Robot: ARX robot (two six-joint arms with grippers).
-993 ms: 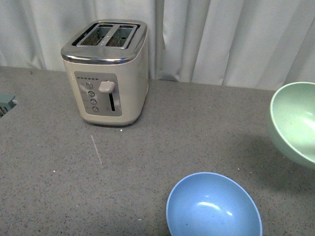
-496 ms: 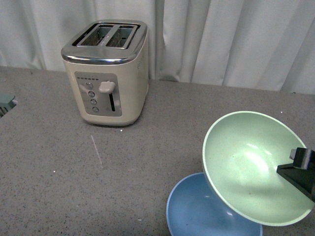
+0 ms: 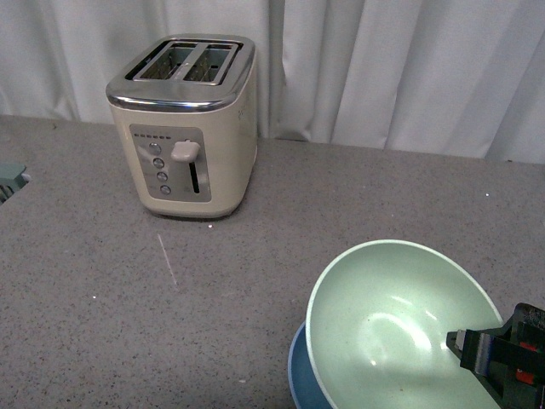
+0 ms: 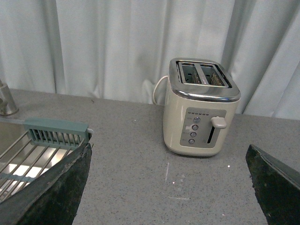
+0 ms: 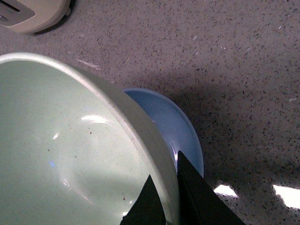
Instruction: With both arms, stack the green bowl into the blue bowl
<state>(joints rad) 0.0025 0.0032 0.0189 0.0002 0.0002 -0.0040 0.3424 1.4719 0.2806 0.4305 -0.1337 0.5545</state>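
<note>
Right wrist view shows the right gripper (image 5: 171,197) pinching the rim of the green bowl (image 5: 70,150), one finger (image 5: 149,204) inside and one outside. This bowl hangs tilted over the blue bowl (image 5: 176,129), just beyond the fingers. It looks light, stiff and smooth, so a rim hold may slip. Further off, well back from the toaster (image 4: 201,115), the left gripper (image 4: 168,187) is spread wide and empty.

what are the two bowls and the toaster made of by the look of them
Green bowl: probably glossy plastic; smooth pale wall with bright, sharp highlights and a few dark specks. Blue bowl: likely the same plastic, with an even, smooth rim. Toaster: cream body, painted metal or plastic, hard to tell; the top looks like polished metal, since it gives mirror-like reflections.
</note>
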